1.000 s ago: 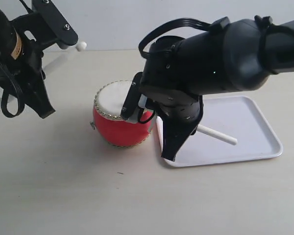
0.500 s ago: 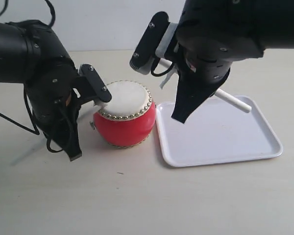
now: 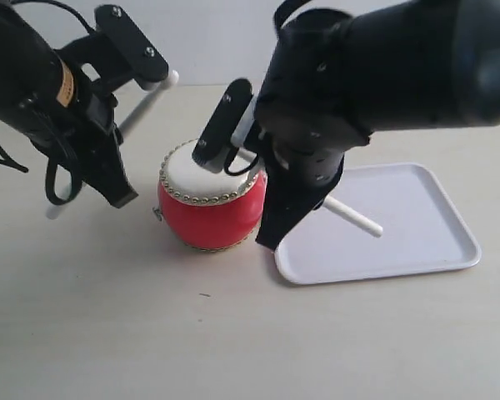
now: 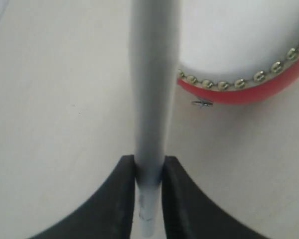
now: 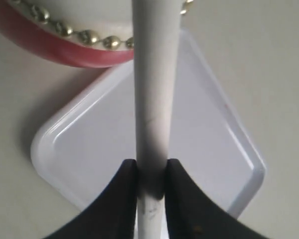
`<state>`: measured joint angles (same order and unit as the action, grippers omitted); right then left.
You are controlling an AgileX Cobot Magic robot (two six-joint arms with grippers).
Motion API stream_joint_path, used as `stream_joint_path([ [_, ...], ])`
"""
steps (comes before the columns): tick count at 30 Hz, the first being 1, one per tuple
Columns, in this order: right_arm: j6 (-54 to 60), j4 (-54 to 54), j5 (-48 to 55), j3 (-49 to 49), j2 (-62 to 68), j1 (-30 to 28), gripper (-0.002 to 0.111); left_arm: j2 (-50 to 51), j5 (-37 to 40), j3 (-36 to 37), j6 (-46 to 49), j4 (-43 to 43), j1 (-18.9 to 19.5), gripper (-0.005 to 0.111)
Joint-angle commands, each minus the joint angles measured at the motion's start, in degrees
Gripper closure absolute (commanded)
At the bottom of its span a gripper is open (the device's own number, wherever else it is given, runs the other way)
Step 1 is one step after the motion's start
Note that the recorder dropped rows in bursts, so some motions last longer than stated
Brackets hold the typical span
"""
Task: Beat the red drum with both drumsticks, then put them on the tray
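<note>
The red drum (image 3: 207, 215) with cream skin and brass studs stands mid-table, just left of the white tray (image 3: 417, 237). My left gripper (image 4: 149, 167) is shut on one drumstick (image 3: 147, 100), which slants up with its rounded tip high behind the drum's left side, off the skin. In the left wrist view the drum (image 4: 249, 92) lies beside the stick (image 4: 152, 74). My right gripper (image 5: 151, 169) is shut on the other drumstick (image 3: 354, 218). Its butt hangs over the tray (image 5: 204, 144) and its front reaches over the drum (image 5: 65, 50). The tip is hidden.
Pale tabletop (image 3: 150, 333) surrounds the drum and tray. The bulky right arm (image 3: 375, 83) hangs over the drum's right side and the tray's left end. The left arm (image 3: 42, 92) is at the left, beside the drum. A white wall stands behind.
The left stick has lifted off the drum and swung up and back. The right arm has dropped from its raised pose, bringing its stick down toward the drum top.
</note>
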<state>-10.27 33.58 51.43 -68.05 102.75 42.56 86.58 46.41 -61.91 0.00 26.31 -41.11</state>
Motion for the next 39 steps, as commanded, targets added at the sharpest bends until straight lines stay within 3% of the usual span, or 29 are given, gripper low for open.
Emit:
stream_joint_path([
  [1,1.2,-0.5,-0.7,-0.4,4.8,0.0,0.108,-2.7,1.0,-0.2,0.0,-0.1,0.0,0.107],
  [10,1.3,1.0,3.5,-0.4,3.8,0.0,0.108,-1.0,2.4,-0.2,0.0,-3.2,0.0,0.107],
  [20,-0.3,1.5,3.9,-0.4,-9.4,0.0,0.108,15.3,-4.5,-0.2,1.5,-7.5,0.0,0.107],
  [26,-0.5,0.1,3.8,-0.4,-10.7,0.0,0.108,21.2,1.6,-0.5,2.6,-7.4,0.1,0.107],
  [34,-3.7,-0.3,2.4,-0.4,-10.7,-0.3,0.108,17.1,1.1,-3.6,1.3,-7.5,0.7,0.107],
  [39,-10.6,-0.7,-1.5,-0.4,-10.7,-4.8,0.108,11.2,0.0,-6.0,1.3,-9.8,0.6,0.107],
])
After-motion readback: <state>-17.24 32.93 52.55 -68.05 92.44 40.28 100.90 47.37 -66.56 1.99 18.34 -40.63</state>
